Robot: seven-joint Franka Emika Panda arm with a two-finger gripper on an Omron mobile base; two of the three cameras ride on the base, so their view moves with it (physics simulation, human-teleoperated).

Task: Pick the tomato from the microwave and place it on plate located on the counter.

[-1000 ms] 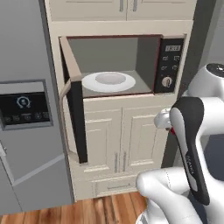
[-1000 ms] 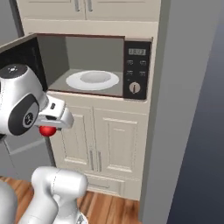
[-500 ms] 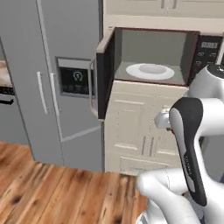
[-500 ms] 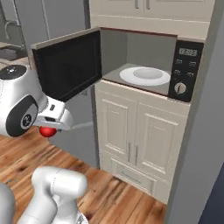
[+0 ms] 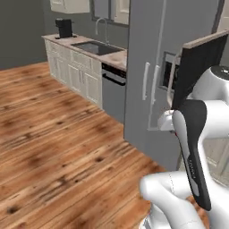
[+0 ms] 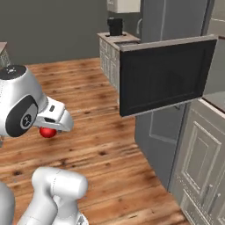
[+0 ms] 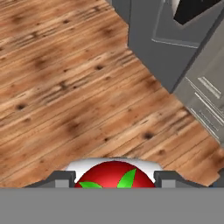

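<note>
Red and round, the tomato (image 7: 114, 175) sits clamped between the 2 fingertips of the gripper (image 7: 114, 178), its green stem leaves facing the hand camera; being round, it has no clear long axis. In the right base view the tomato (image 6: 47, 132) hangs under the hand above the wooden floor (image 6: 92, 132), well away from the microwave door (image 6: 165, 79), which stands open. The counter (image 5: 94, 47) with its sink (image 5: 97, 47) lies far off along the wall, beyond the grey fridge (image 5: 165, 67). Compared with 0.5 s ago, the base has turned: the microwave cavity has left the left base view and shows only in part in the right one, and floor and distant counter have come in. The grip on the tomato is unchanged.
</note>
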